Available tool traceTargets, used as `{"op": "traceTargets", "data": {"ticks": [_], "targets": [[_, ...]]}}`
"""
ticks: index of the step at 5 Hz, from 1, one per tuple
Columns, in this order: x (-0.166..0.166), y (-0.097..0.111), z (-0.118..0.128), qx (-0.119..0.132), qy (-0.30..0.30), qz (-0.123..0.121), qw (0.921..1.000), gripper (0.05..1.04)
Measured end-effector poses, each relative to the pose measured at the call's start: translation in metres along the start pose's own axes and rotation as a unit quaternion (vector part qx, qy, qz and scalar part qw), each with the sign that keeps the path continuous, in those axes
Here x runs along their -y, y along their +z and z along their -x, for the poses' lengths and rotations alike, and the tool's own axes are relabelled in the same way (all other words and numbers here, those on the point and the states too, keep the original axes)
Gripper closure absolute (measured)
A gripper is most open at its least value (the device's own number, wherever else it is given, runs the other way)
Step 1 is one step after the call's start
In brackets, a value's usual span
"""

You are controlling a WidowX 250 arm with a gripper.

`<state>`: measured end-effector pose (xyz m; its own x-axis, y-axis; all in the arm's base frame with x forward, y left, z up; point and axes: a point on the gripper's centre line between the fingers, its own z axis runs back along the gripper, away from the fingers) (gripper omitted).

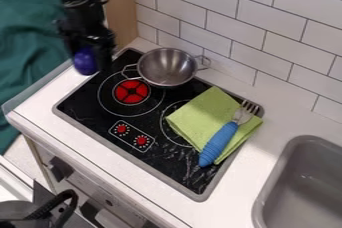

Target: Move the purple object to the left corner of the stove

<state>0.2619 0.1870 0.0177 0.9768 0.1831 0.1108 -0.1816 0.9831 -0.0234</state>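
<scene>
In blurred pincer [90, 60], purple object [85, 62].

1. Sink [304, 194]: grey, rounded corners, set into the counter; landmark for the entries below.
2. Counter [267, 144]: white, smooth, bordering the sink's rim.
3. Wall [277, 17]: white rectangular tiles in staggered courses, dark joints; rising behind the sink and running along the counter's back.
4. Panel [119, 14]: light brown, upright, at the wall's end well apart from the sink.
5. Cloth [25, 32]: dark green, creased, beyond the counter's end farthest from the sink.
6. Cabinet front [100, 184]: pale, below the counter's front edge, across from the sink; dark knob [60, 170] fitted.
7. Light: soft, with shading inside the sink.
</scene>
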Motion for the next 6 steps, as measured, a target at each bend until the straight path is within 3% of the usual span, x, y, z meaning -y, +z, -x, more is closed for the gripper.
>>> {"op": "traceTargets", "data": {"ticks": [2,3,4,5,6], "targets": [[0.002,-0.028,0.021,0.011,-0.054,0.028,0.9981,0.348],[0.009,-0.033,0.024,0.0,-0.054,0.017,0.9984,0.348],[0.016,-0.041,0.032,-0.019,-0.024,0.006,0.9995,0.279],[0.022,-0.041,0.04,-0.021,0.004,0.002,0.9998,0.068],[0.024,-0.012,0.033,-0.006,-0.007,-0.02,0.9998,0.073]]}}
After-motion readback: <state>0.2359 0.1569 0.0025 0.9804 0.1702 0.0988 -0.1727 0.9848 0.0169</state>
